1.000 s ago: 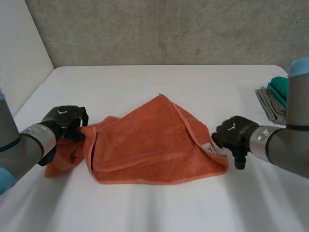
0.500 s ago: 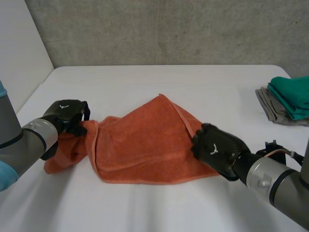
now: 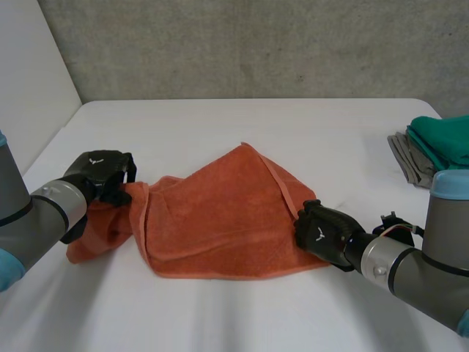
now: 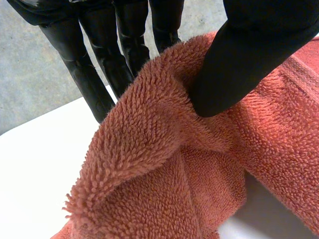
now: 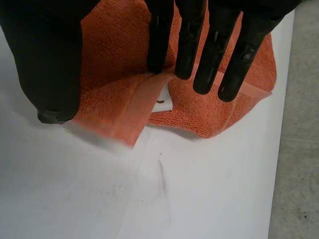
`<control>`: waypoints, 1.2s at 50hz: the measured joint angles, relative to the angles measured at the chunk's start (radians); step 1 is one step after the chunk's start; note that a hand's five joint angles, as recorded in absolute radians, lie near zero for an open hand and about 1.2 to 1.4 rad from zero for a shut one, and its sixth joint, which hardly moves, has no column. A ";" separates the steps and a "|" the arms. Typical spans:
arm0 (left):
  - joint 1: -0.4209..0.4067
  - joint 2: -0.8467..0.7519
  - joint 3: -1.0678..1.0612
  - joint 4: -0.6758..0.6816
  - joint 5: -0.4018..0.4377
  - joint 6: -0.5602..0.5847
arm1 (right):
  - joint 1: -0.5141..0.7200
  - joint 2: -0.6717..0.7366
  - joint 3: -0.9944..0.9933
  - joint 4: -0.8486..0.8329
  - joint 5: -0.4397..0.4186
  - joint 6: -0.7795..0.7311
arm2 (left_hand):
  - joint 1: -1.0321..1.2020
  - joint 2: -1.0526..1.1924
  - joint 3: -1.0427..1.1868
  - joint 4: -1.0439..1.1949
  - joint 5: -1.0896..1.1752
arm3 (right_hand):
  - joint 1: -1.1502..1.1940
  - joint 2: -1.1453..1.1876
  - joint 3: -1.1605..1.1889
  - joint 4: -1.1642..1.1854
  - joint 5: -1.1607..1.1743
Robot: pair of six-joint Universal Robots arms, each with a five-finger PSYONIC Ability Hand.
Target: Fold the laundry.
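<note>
Laundry first: 1 orange towel (image 3: 220,213) lies rumpled in the middle of the white table (image 3: 220,125), 1 layer thrown over another so that it peaks toward the far side. At its left end the left hand (image 3: 99,174) has a bunched fold lifted off the tabletop. In its wrist view the thumb (image 4: 239,64) digs into the terry pile from 1 side while the fingers (image 4: 84,64) stand straight behind the fold, so the cloth is pinched between them. More cloth trails from that hand down onto the table.

At the towel's right corner sits the right hand (image 3: 322,233), palm down over the hem. From its wrist, its fingers (image 5: 209,50) are straight and slightly spread above the cloth, the thumb (image 5: 50,59) held apart beside the corner, not closed on it. A small white label (image 5: 162,99) shows on that corner near the fingertips.

At the table's right edge, well apart from the towel, rests a stack of folded clothes (image 3: 432,150), green on grey.
</note>
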 measured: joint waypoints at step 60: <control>-0.010 0.069 0.039 -0.002 -0.001 -0.008 | -0.005 -0.112 0.058 -0.076 0.120 0.659 | 0.000 -0.001 0.000 -0.001 0.000 | -0.013 -0.023 -0.032 -0.035 -0.014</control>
